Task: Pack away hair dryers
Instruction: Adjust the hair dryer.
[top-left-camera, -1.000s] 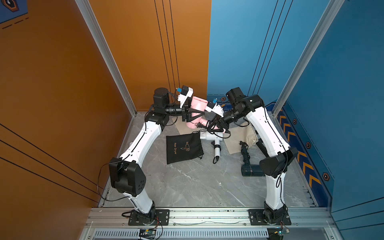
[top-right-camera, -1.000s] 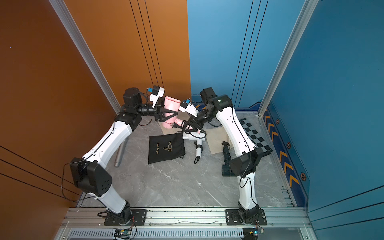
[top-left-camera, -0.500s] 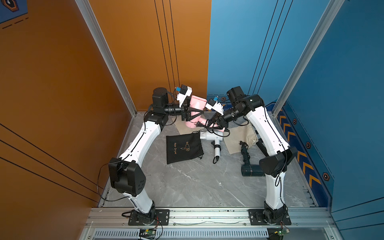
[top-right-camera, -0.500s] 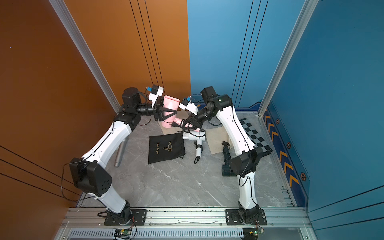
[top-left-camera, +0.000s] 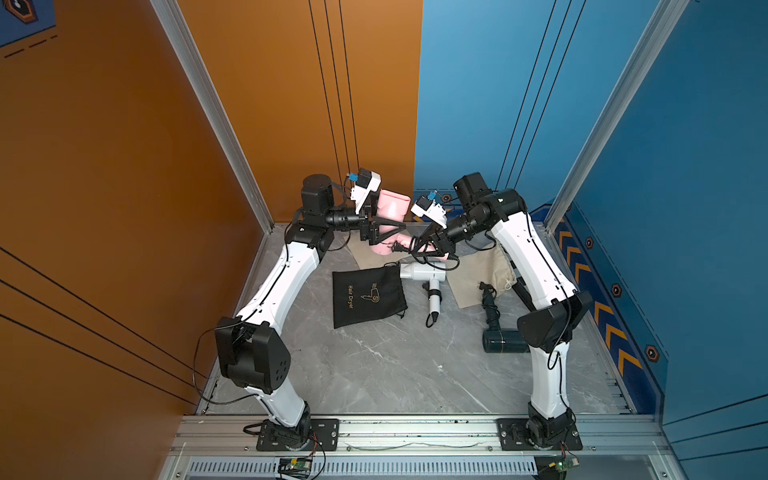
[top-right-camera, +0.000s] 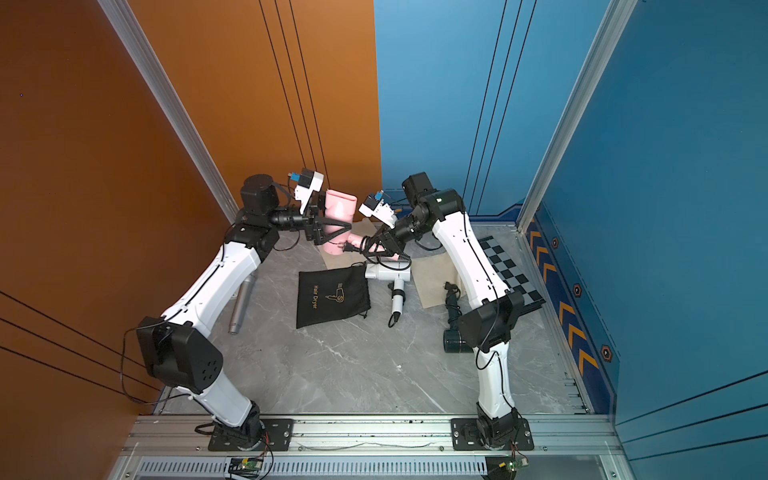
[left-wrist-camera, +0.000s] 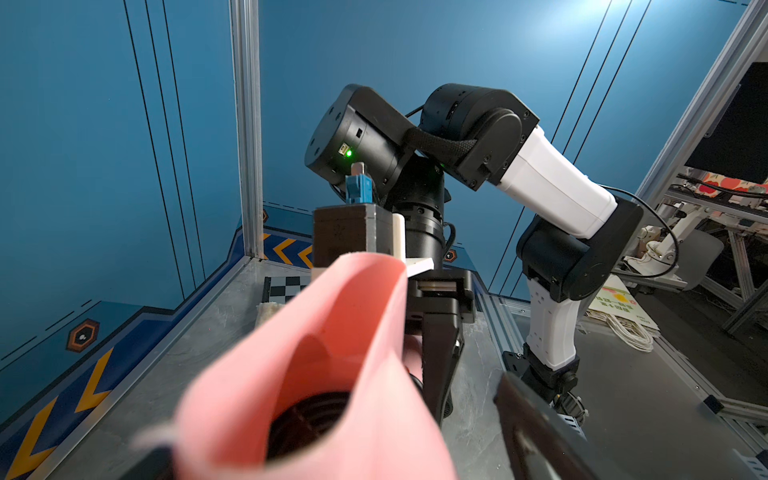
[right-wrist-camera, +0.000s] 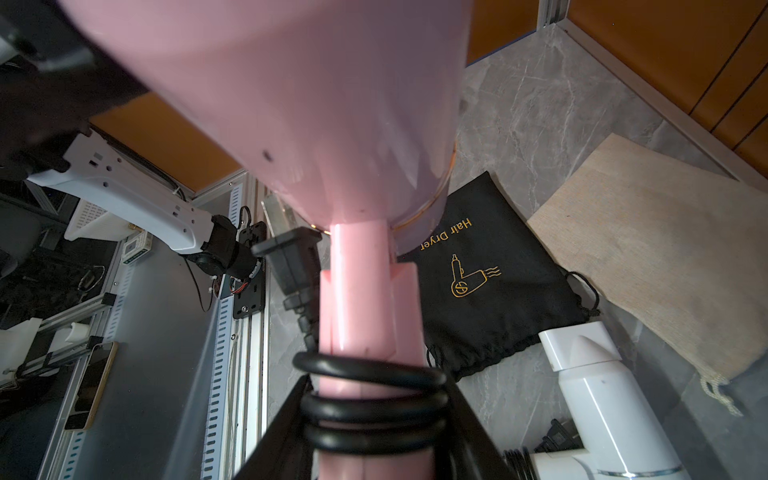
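Slipping looks the risk: right fingers (right-wrist-camera: 471, 430) pinch only the pink dryer (top-left-camera: 392, 203) by its cord-wrapped handle, while left fingers (top-left-camera: 388, 227) stand open.

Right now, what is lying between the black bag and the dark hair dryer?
The white hair dryer lies between the black bag and the dark hair dryer, next to a beige bag. Both top views show it.

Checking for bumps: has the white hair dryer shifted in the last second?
No. The white hair dryer still lies with its barrel beside the black pouch, at its drawstring end.
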